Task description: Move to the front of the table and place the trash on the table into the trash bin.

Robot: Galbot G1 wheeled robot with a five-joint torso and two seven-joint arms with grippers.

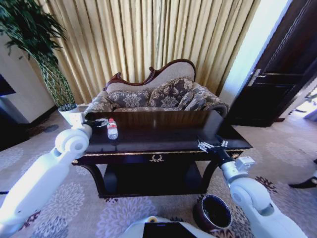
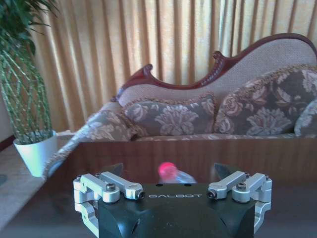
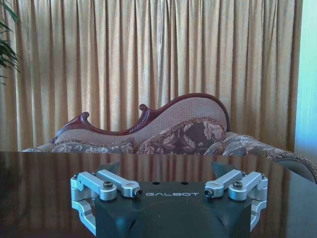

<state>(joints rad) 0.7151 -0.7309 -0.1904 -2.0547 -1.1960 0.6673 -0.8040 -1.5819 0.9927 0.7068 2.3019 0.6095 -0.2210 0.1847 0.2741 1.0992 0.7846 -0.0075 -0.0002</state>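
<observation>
The dark glossy table (image 1: 163, 133) stands right before me. On its left part a clear plastic bottle (image 1: 112, 129) with a red cap stands upright; it is the trash I can see. My left gripper (image 1: 100, 122) is open just left of the bottle. In the left wrist view the red cap (image 2: 167, 169) shows just ahead, between the spread fingertips (image 2: 117, 169). My right gripper (image 1: 210, 145) hovers open and empty over the table's front right edge. The round dark trash bin (image 1: 213, 213) stands on the carpet by the table's front right leg.
A patterned sofa (image 1: 158, 96) stands close behind the table, before gold curtains. A white plant pot (image 1: 69, 113) stands off the table's far left corner. A dark door (image 1: 277, 84) is at the right. My right arm passes just right of the bin.
</observation>
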